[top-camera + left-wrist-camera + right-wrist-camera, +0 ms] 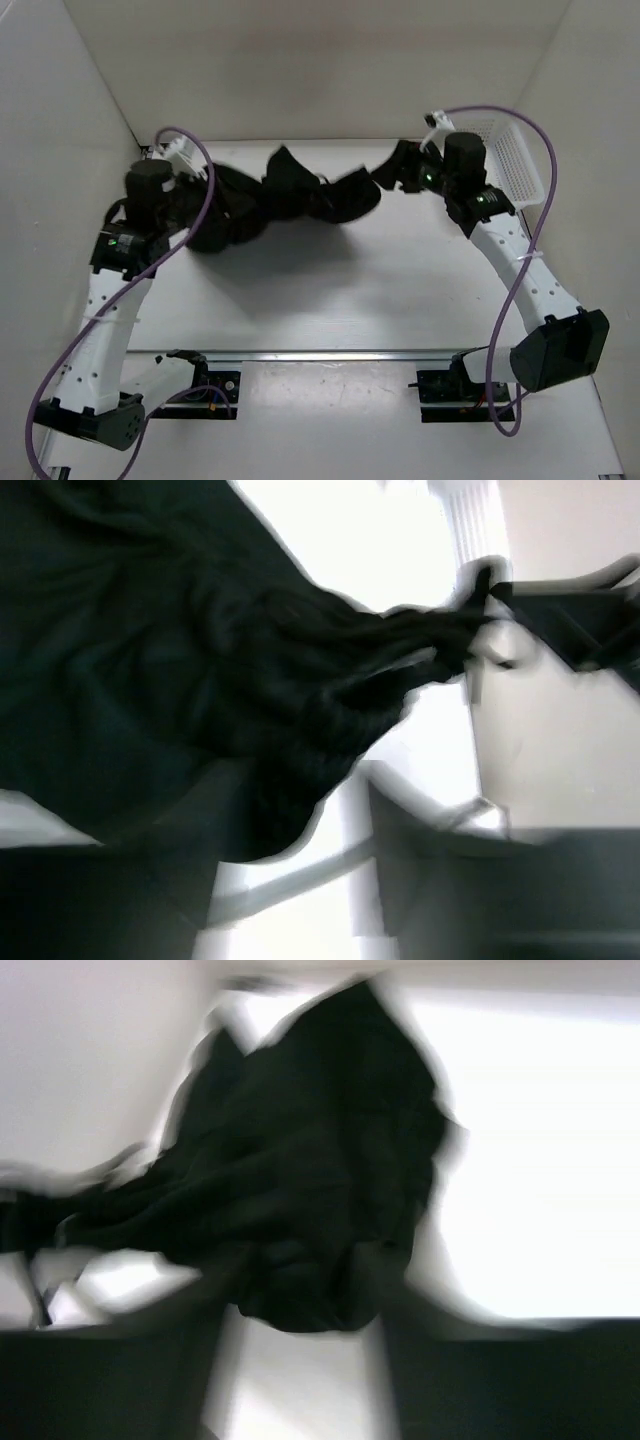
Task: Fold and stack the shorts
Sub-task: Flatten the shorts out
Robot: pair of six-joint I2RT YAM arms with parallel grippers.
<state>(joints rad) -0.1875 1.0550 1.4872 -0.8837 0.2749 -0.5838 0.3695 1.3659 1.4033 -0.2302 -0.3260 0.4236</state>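
Note:
The black shorts (290, 195) hang twisted and bunched in the air over the far part of the table, loose between both arms. My left gripper (205, 205) has let go of their left end, where most of the fabric hangs. My right gripper (392, 172) has let go of their right end. In the left wrist view the shorts (150, 660) fill the upper left and reach toward my left gripper (285, 830); the view is blurred. In the right wrist view the shorts (300, 1160) are loose in the air in front of my right gripper's (305, 1300) open jaws, also blurred.
A white slatted basket (515, 160) stands at the far right corner, just behind the right arm. White walls close the table on the left, back and right. A metal rail (320, 353) runs along the near edge between the arm bases.

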